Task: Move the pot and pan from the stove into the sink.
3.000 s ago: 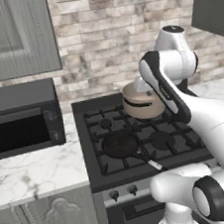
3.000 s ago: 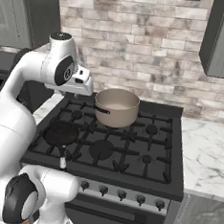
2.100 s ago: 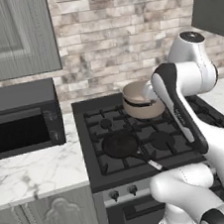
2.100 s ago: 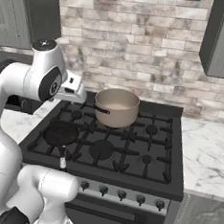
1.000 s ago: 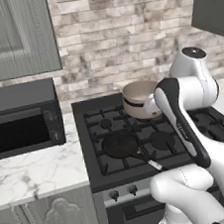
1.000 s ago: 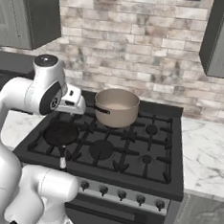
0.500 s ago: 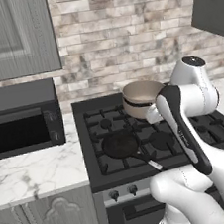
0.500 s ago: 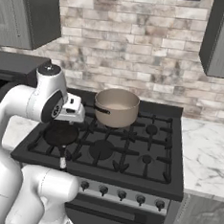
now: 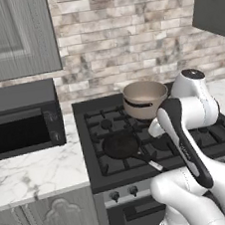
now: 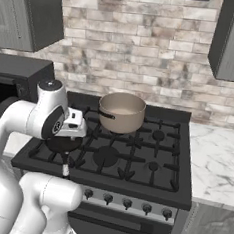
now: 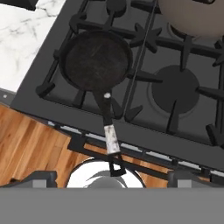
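As the arm has dropped low over the stove point(image 10: 135, 156), w/ the pan point(image 11: 96, 61) on the front-left burner below and the pot point(image 10: 122, 112) behind, pan pickup looks next; gripper point(image 10: 80, 127) state: can't tell.

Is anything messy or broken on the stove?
Nothing looks spilled or broken. The pan sits flat on a front burner, but its handle sticks out past the stove's front edge. The pot stands upright at the back.

Tan pot point(image 10: 122, 111), black pan point(image 11: 96, 60) with silvery handle tip, black stove point(image 10: 150, 157)
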